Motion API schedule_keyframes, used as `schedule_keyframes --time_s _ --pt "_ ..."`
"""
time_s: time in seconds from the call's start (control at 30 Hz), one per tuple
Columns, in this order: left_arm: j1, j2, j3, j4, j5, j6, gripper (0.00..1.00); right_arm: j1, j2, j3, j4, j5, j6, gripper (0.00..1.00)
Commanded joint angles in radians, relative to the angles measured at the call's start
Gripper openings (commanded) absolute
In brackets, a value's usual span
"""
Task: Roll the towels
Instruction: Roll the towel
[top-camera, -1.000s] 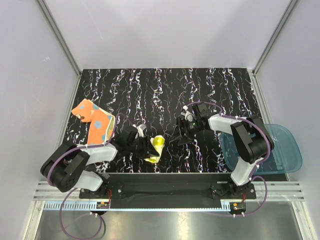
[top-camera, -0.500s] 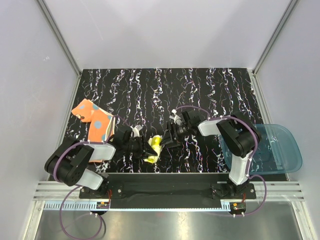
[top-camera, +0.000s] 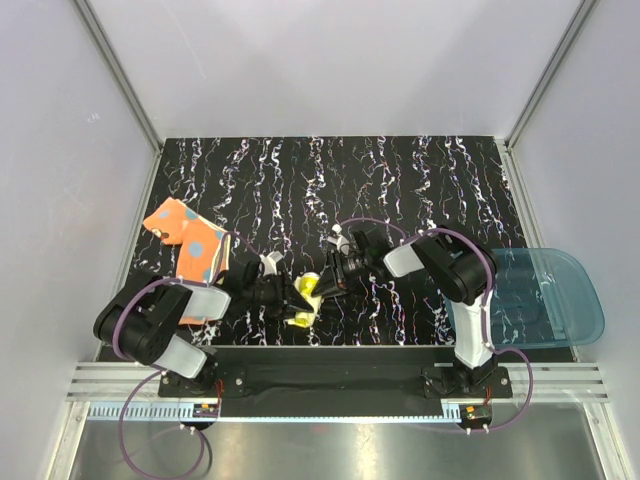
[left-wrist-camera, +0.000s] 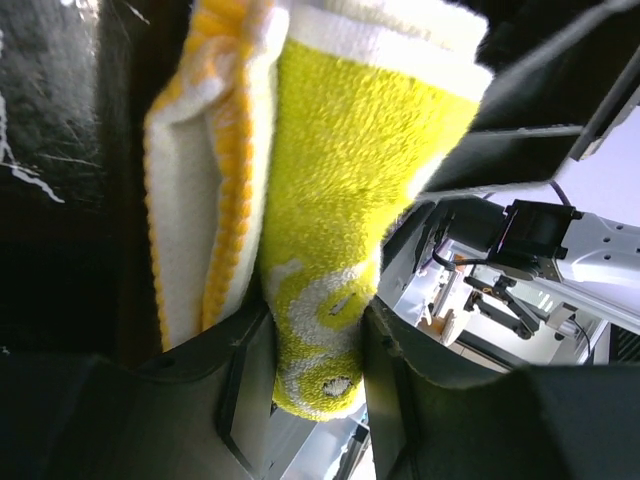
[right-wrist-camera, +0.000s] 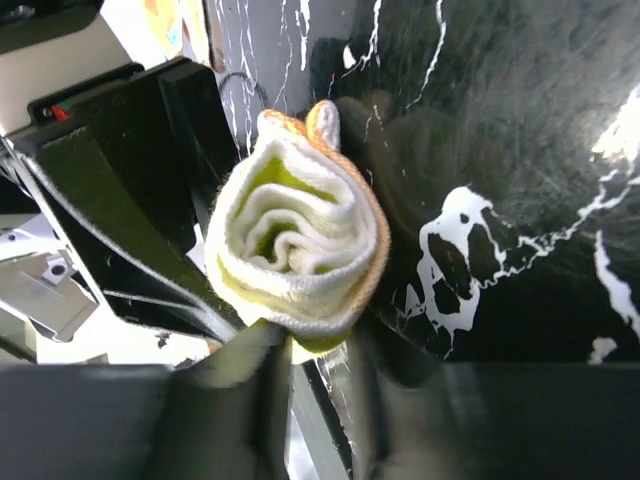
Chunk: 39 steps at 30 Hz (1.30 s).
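Rolled yellow towel (top-camera: 306, 292) near the front edge of the black marbled surface (top-camera: 400, 180), held between both arms. Left fingers (left-wrist-camera: 245, 385) pinching one end of the roll, the yellow pile with its pale edging (left-wrist-camera: 175, 250) filling the left wrist view. Right fingers (right-wrist-camera: 260, 385) blurred at the bottom of the right wrist view, set either side of the roll's lower edge and seemingly closing on it; firm contact impossible to tell. Spiral end of the roll (right-wrist-camera: 295, 240) facing the right wrist camera, pale layers wound around a yellow core, an orange-tinted hem on its outer turn. In the top view, left gripper (top-camera: 283, 297) and right gripper (top-camera: 325, 282) meeting at the towel from opposite sides. Orange towel with light blue polka dots (top-camera: 190, 245) lying loosely folded at the left side of the surface, well apart from the grippers, partly beside the left arm. Translucent blue tray (top-camera: 560, 300) at the right edge of the surface, overhanging it, behind the right arm.
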Motion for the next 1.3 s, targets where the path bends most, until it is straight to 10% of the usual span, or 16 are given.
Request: schedule_keyframes --time_s 0.0,0.23,0.8,1.27 --pt "0.004 0.012 -0.017 -0.035 -0.021 0.040 0.42 0.020 0.016 -0.003 0.042 0.040 0.010 0.26" --pt "-0.014 -0.134 0.076 -0.409 -0.240 0.204 0.55 0.020 -0.043 0.023 -0.111 0.094 -0.034 0.07" --pt "-0.309 -0.286 0.363 -0.878 -0.844 0.244 0.59 0.066 -0.175 0.169 -0.720 0.390 -0.149 0.05" --pt "-0.617 -0.107 0.619 -1.024 -1.116 0.215 0.58 0.096 -0.150 0.250 -0.851 0.435 -0.163 0.05"
